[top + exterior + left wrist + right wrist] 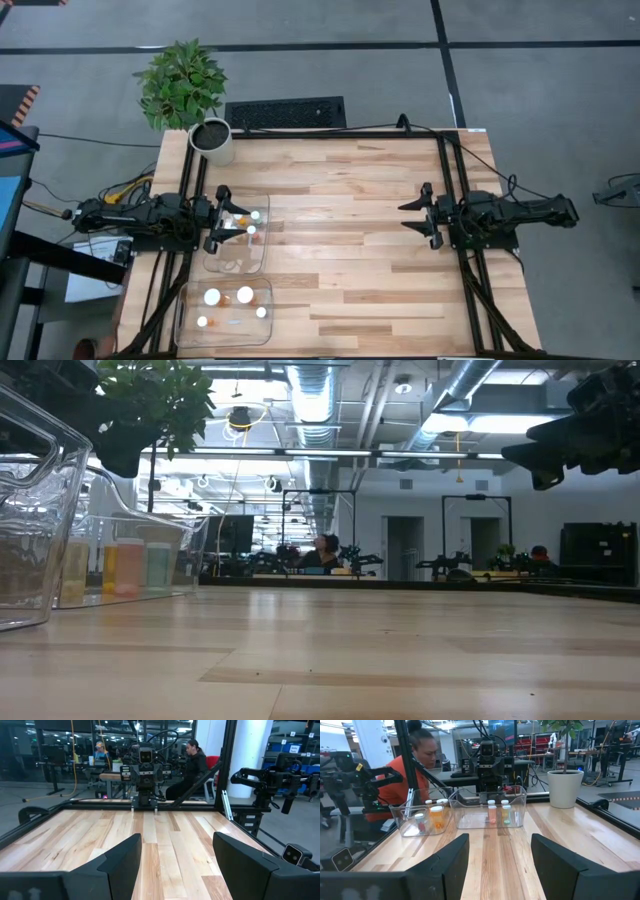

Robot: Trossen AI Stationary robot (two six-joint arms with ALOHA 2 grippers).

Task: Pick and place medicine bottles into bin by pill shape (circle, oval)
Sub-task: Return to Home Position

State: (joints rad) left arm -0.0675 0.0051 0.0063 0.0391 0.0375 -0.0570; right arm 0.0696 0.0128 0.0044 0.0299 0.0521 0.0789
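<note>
From above, the pale plank-topped wooden table (340, 230) has both dark arms pulled back to its ends. The left gripper (220, 218) hangs over the edge of the farther clear plastic bin (267, 250), its fingers spread wide with nothing between them. The right gripper (418, 215) hovers well apart over bare wood at the other end, just as wide open and holding nothing. The small amber medicine bottles (245, 294) with round white caps all sit inside the bins. Four caps show in the nearer clear plastic bin (240, 335) and at least two under the left gripper in the farther one. A leafy green plant in a white pot (211, 140) stands on the corner beyond the bins.

Down at table level, both clear bins stand at the left, and three bottles show upright through the wall of the one farther back. The right arm hangs high at the upper right, clear of the wood.

The left wrist camera shows its two dark fingers parted wide over bare planks, looking straight across at the right arm. People sit at benches in the room beyond.

The right wrist camera shows its own fingers spread wide and empty. Across the table stand the two bins side by side, with two bottles upright in the one nearer the pot and four in the other. A person in an orange top is behind them.
</note>
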